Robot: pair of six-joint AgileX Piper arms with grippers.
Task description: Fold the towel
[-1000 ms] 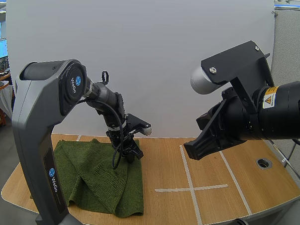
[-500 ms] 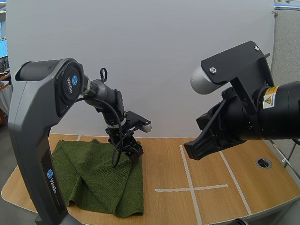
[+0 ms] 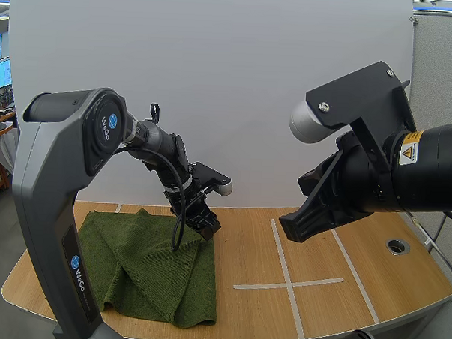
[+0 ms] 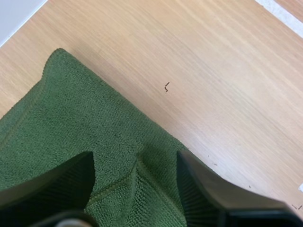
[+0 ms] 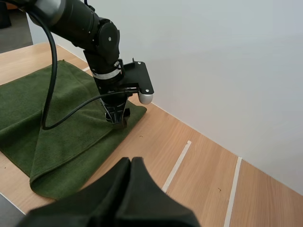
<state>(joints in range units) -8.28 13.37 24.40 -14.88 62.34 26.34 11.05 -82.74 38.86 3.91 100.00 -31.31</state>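
Observation:
A dark green towel point(image 3: 147, 264) lies partly folded on the left half of the wooden table point(image 3: 340, 309), one layer lying slantwise over the rest. My left gripper point(image 3: 203, 227) stands at the towel's far right corner, and the cloth lies in a low fold below it. Seen from the left wrist, the fingers point(image 4: 199, 189) are open over a raised ridge of towel point(image 4: 71, 118), close to its edge. My right gripper point(image 3: 289, 228) hangs shut and holds nothing, high over the table's middle. From there the left gripper point(image 5: 117, 119) points down onto the towel point(image 5: 57, 132).
White tape lines point(image 3: 288, 283) form a cross on the bare wood right of the towel. A round cable hole point(image 3: 397, 245) sits near the table's right edge. A white wall stands close behind the table.
My left gripper has risen a little and shifted right, leaving the towel's far right corner lying on the table. The right arm has barely moved.

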